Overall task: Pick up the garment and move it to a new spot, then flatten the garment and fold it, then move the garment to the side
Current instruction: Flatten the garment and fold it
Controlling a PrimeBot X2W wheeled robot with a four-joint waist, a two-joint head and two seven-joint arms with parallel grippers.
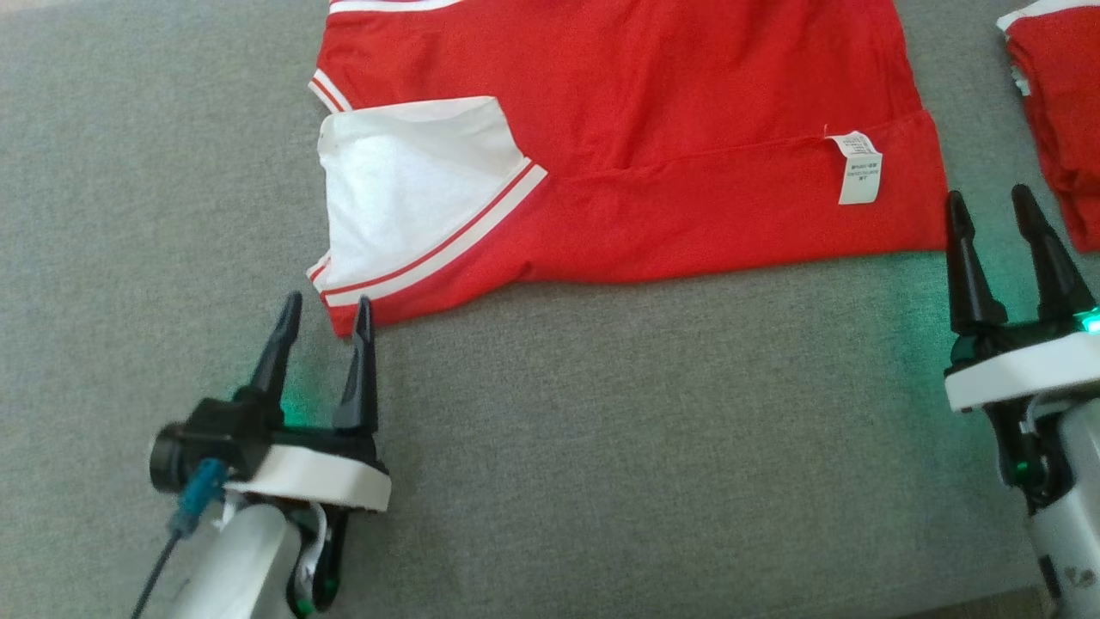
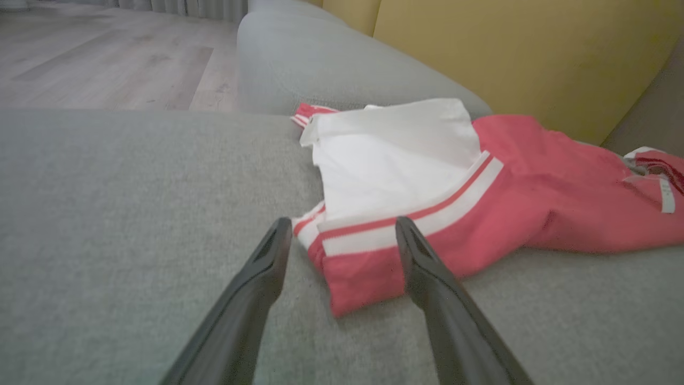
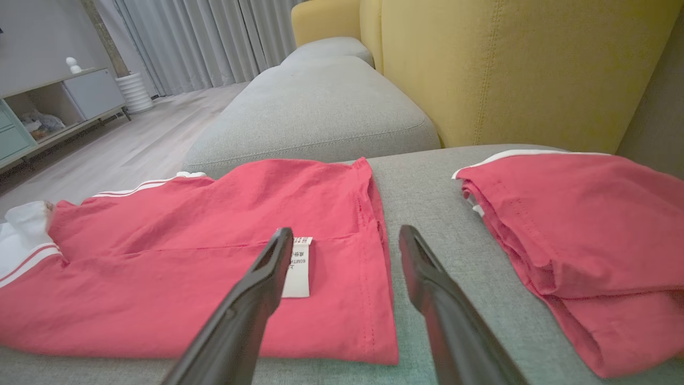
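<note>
A red garment [image 1: 653, 137] with a white sleeve, white stripes and a white care label lies spread flat on the grey cushion [image 1: 601, 447]. My left gripper [image 1: 325, 309] stands open just in front of the sleeve's red lower corner [image 2: 363, 278], its fingers either side of that corner and nothing pinched. At the garment's right lower corner [image 3: 368, 321], my right gripper [image 1: 997, 206] is open too, with nothing between its fingers. The label [image 3: 299, 267] sits just beyond its left finger.
A second red garment [image 1: 1061, 112], folded, lies at the right edge of the cushion [image 3: 577, 240]. A yellow backrest [image 3: 523, 64] rises behind. Another grey cushion [image 3: 315, 107] and wooden floor lie further off.
</note>
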